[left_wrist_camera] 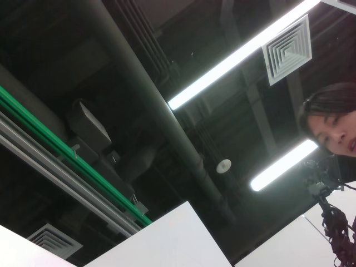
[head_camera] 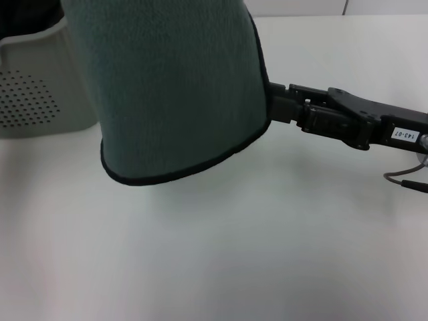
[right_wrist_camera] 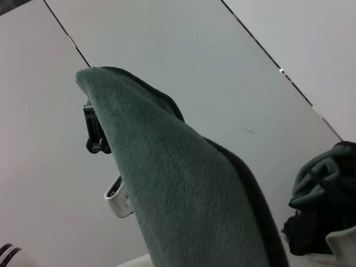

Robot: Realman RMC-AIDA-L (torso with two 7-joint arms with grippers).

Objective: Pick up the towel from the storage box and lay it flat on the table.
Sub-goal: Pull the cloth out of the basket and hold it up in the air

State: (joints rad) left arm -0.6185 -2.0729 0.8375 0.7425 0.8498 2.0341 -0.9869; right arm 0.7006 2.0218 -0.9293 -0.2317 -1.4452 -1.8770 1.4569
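A dark green towel (head_camera: 174, 87) with thin black edging hangs in the air above the white counter (head_camera: 221, 254), its rounded lower hem clear of the surface. The right tool (head_camera: 277, 103) meets the cloth at its right edge, reaching in level from the right side of the head view; the cloth covers the fingertips, so whether they pinch the towel or merely sit behind it cannot be told. Behind the towel, at the counter's far left, stands the light grey storage box (head_camera: 40, 100), its side pierced with small round holes. The black right arm lies nearly horizontal above the counter, and a white label on it reads "143-07" (printed upside down as the head camera sees it). A thin cable loops below the arm near the right edge.

From the right wrist, the towel (right_wrist_camera: 189, 189) drapes as a thick green fold across the view, with more dark green cloth bundled in the box rim at the corner. The left tool shows partly behind the towel in that view; its wrist camera points up at ceiling lights, ducts and a person's face.
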